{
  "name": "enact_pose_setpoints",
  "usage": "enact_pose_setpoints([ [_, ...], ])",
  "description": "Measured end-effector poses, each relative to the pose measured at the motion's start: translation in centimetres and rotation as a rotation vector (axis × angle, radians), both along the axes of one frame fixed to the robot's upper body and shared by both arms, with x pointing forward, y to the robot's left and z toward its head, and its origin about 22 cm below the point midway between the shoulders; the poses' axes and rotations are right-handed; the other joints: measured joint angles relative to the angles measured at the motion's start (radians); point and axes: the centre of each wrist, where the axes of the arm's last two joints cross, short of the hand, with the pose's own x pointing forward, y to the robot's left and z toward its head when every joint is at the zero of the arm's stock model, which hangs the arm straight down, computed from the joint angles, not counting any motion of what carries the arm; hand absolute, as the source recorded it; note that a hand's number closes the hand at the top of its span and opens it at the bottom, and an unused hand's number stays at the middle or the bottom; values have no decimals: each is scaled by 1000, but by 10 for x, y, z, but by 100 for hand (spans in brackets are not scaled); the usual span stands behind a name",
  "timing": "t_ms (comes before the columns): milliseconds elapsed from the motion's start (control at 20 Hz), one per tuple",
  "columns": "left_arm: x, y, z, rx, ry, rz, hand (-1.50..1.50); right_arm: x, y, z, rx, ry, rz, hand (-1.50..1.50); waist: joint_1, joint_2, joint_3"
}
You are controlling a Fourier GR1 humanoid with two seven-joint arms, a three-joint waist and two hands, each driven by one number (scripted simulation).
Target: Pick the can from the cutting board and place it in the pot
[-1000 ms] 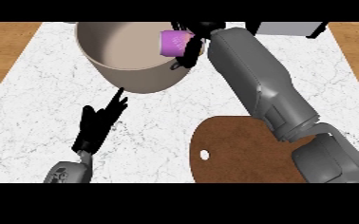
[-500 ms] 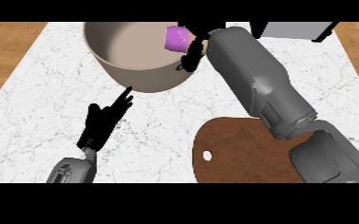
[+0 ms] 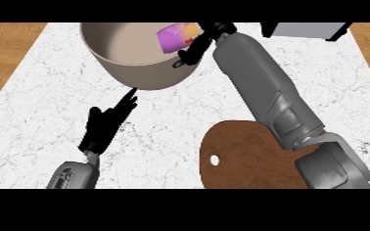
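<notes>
A purple can with a yellow and red label hangs tilted over the inside of the beige pot at the far side of the counter. My right hand reaches over the pot's right rim with its fingers opened, letting go of the can. The round brown cutting board lies at the near right, partly under my right forearm, with nothing on it. My left hand rests open on the counter at the near left, its fingers pointing toward the pot's base.
A grey box-shaped object stands at the far right edge. A wooden surface shows beyond the white marble counter at the far left.
My right hand has carried the can further left, from above the pot's right rim to over its inside. The left hand has stayed in place.
</notes>
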Motion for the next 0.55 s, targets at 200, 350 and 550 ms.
enact_pose_setpoints([
  [200,-1,0,-1,-5,0,7,0,-1,2,-1,248,-22,-105,-150,-8,10,-1],
  [350,-2,5,-1,-4,-4,15,0,3,-4,4,381,-47,-178,-150,-15,14,-2],
  [550,-4,4,-2,-7,-5,27,0,12,-36,9,516,-70,-223,-150,-24,16,-3],
])
